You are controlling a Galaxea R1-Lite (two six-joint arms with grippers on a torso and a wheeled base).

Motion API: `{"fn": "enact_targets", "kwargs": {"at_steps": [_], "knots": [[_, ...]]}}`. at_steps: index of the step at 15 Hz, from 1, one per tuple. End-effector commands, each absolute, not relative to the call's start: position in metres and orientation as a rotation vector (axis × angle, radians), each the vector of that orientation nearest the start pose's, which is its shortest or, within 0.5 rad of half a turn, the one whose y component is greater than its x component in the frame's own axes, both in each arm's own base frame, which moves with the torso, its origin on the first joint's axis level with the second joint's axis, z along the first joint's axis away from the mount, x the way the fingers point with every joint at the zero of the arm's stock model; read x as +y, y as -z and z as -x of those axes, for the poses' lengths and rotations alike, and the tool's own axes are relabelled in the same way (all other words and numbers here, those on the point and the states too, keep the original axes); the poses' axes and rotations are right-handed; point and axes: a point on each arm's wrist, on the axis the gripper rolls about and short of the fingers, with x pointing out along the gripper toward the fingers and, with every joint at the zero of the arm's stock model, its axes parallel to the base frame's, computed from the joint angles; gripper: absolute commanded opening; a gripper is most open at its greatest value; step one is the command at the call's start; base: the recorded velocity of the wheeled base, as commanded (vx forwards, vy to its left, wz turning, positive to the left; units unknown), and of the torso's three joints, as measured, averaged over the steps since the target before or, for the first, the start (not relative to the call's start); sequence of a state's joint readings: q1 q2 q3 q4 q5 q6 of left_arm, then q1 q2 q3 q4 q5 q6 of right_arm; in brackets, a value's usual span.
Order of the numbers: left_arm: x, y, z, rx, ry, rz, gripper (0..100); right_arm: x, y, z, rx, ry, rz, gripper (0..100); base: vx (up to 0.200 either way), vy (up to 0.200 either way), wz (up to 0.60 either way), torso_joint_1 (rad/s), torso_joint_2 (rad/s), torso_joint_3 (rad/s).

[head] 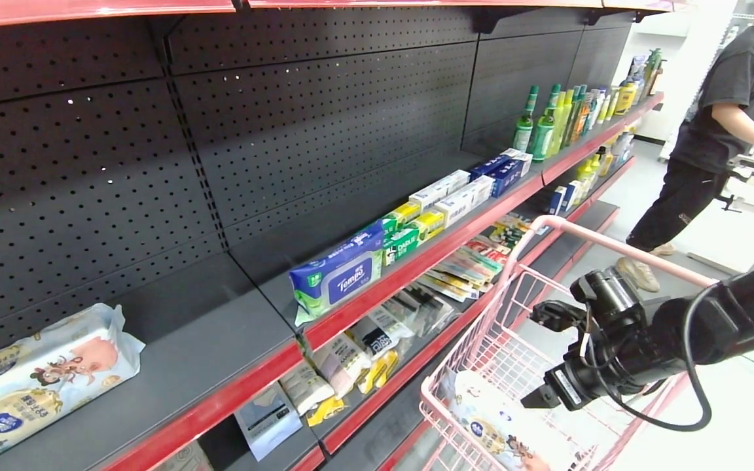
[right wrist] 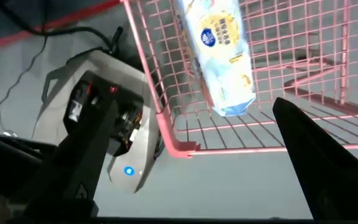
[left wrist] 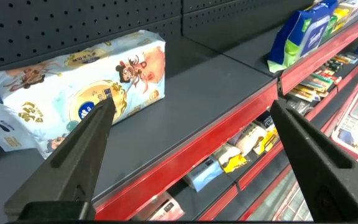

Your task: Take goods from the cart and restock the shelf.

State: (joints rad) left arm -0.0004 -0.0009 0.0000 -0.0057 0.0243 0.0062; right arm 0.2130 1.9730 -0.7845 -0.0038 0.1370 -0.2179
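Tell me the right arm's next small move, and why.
Probably lower the right pincer onto the wipes pack in the pink cart. The pincer is open and empty, above the pack; a matching pack already lies on the shelf.

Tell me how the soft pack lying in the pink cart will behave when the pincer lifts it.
The pack looks film-wrapped with a rounded, pillowy end, so it will probably squash and sag rather than stay stiff. Its smooth wrap may be slippery. Lying flat on the cart wire, it seems unlikely to roll.
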Motion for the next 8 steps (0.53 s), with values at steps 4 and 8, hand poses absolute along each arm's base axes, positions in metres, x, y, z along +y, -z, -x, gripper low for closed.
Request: {"fn": "enact_targets", "kwargs": {"at_steps": [4,8], "knots": [[0.001,-0.076,0.023,-0.006,-0.025,-0.006,100,0.057,-0.012,-0.271,1.180,-0.501,0.338,100,0.000,0.000,0.00,-0.118,0.26,0.143],[0.001,-0.076,0.023,-0.006,-0.025,-0.006,100,0.053,-0.012,-0.262,1.178,-0.501,0.339,100,0.000,0.000,0.00,-0.155,0.34,0.192]]}}
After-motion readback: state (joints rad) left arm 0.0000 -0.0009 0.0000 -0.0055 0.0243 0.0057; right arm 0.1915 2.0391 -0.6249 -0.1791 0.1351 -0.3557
